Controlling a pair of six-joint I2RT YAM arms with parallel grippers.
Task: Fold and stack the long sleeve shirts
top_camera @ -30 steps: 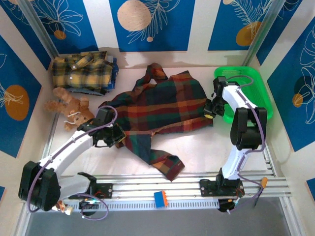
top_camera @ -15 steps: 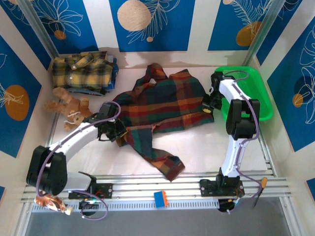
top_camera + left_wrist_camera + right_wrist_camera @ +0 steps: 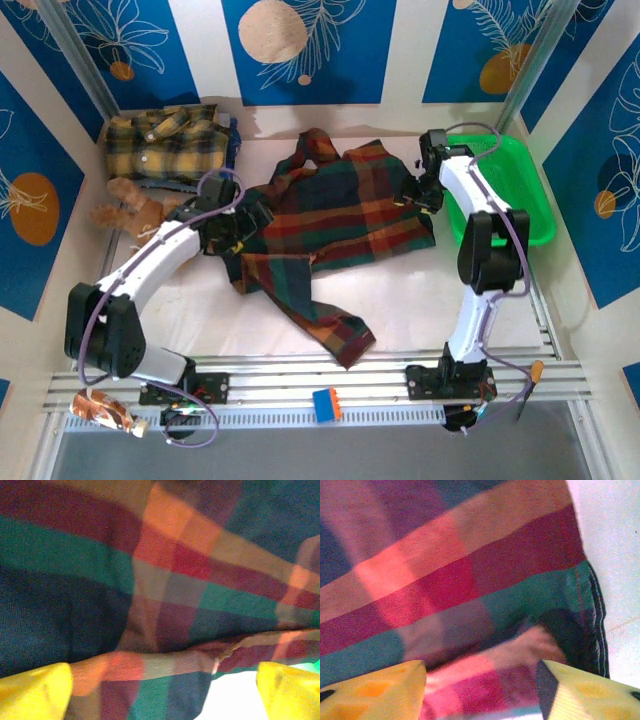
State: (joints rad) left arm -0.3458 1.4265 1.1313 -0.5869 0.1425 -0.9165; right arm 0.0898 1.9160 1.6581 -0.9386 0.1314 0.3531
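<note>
The dark green, navy, red and orange plaid long sleeve shirt [image 3: 335,215] lies rumpled across the middle of the table, one sleeve trailing toward the front. My left gripper [image 3: 243,215] sits at its left edge; in the left wrist view its yellow fingers [image 3: 35,692] stand wide apart over the plaid cloth [image 3: 150,580], and a fold edge runs between them. My right gripper [image 3: 412,196] is at the shirt's right edge, fingers [image 3: 590,695] apart with plaid cloth [image 3: 470,570] bunched between them. A folded yellow and black shirt [image 3: 165,145] rests at the back left.
A brown teddy bear [image 3: 135,208] lies left of my left arm. The green plastic basket [image 3: 520,190] stands at the right wall behind my right arm. A small blue and orange block [image 3: 327,403] sits on the front rail.
Both arms have moved toward the back, leaving the shirt's left and right edges behind. Both grippers, shut on cloth before, have now opened.
</note>
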